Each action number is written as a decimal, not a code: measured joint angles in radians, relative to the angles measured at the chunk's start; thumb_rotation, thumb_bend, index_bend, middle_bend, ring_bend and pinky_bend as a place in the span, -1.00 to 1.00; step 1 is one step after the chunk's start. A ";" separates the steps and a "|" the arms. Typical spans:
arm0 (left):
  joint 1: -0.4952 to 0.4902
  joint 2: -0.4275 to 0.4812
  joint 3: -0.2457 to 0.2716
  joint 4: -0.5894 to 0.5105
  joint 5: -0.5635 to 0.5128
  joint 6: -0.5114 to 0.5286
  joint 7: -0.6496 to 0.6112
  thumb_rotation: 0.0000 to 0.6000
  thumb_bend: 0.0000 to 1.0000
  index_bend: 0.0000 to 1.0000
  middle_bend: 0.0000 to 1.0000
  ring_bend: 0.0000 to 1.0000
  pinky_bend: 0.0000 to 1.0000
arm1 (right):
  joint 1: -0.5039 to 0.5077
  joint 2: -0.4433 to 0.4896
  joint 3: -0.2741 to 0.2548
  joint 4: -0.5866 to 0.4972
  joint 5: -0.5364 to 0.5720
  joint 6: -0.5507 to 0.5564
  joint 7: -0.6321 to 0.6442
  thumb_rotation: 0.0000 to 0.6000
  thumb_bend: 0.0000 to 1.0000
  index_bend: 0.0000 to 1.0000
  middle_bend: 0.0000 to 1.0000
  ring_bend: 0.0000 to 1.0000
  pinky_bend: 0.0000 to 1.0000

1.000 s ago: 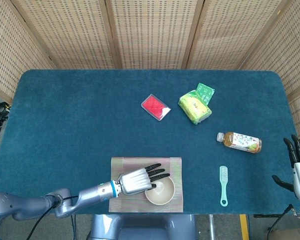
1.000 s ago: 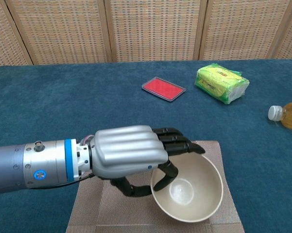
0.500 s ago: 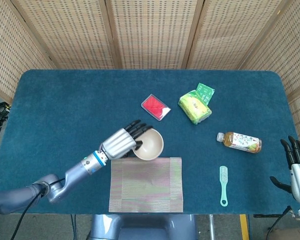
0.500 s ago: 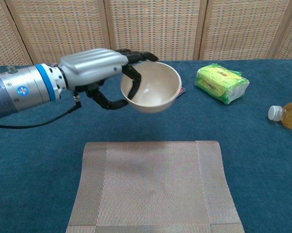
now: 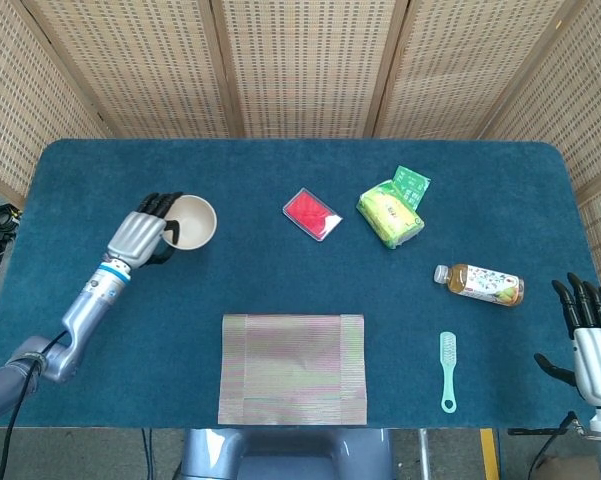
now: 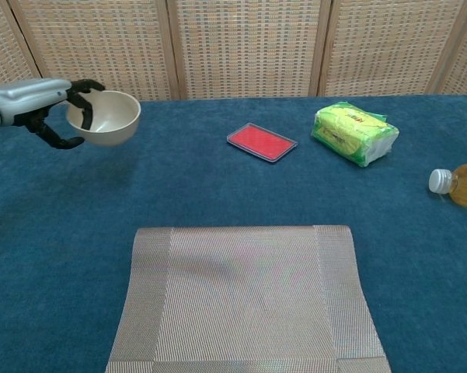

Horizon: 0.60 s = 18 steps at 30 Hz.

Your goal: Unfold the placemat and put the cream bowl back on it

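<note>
The cream bowl hangs above the table's left side, its rim gripped by my left hand. The striped placemat lies flat at the near middle edge of the table, with nothing on it. My right hand hovers off the near right corner of the table, fingers spread and holding nothing; the chest view does not show it.
A red flat case and a yellow-green packet lie at the far middle. A tea bottle lies on its side at the right, and a light green brush lies nearer.
My left hand lifted the cream bowl off the placemat and carried it away to the far left. The placemat now lies bare. My right hand sank a little.
</note>
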 measured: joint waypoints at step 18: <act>0.067 -0.013 -0.003 0.057 -0.096 -0.058 -0.088 1.00 -1.00 -0.73 -1.00 -1.00 -1.00 | 0.001 -0.005 -0.011 -0.009 -0.019 0.001 -0.015 1.00 -1.00 -1.00 -1.00 -1.00 -1.00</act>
